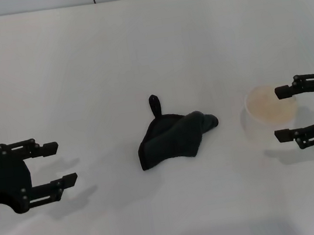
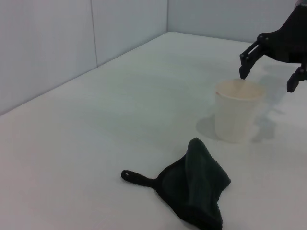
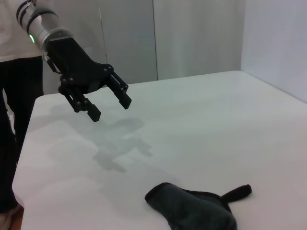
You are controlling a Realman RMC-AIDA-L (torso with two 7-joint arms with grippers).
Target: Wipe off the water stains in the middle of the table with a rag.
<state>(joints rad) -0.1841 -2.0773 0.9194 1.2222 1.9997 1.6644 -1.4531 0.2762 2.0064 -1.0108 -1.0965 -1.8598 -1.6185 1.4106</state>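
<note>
The black rag (image 1: 175, 138) lies crumpled in the middle of the white table (image 1: 135, 50), its loop tab pointing to the far side; it also shows in the wrist views (image 2: 196, 191) (image 3: 196, 208). No water stains show on the tabletop. My left gripper (image 1: 64, 163) hovers open and empty well to the left of the rag, seen too from the right wrist (image 3: 110, 109). My right gripper (image 1: 278, 113) is open on the right, with nothing between its fingers. From the left wrist it (image 2: 267, 79) hangs just above and beyond a cup.
A translucent white cup (image 1: 269, 106) (image 2: 237, 117) holding pale orange-brown liquid stands upright right of the rag. A person in dark trousers (image 3: 9, 120) stands beside the table's end. Grey walls (image 2: 72, 43) border the far side.
</note>
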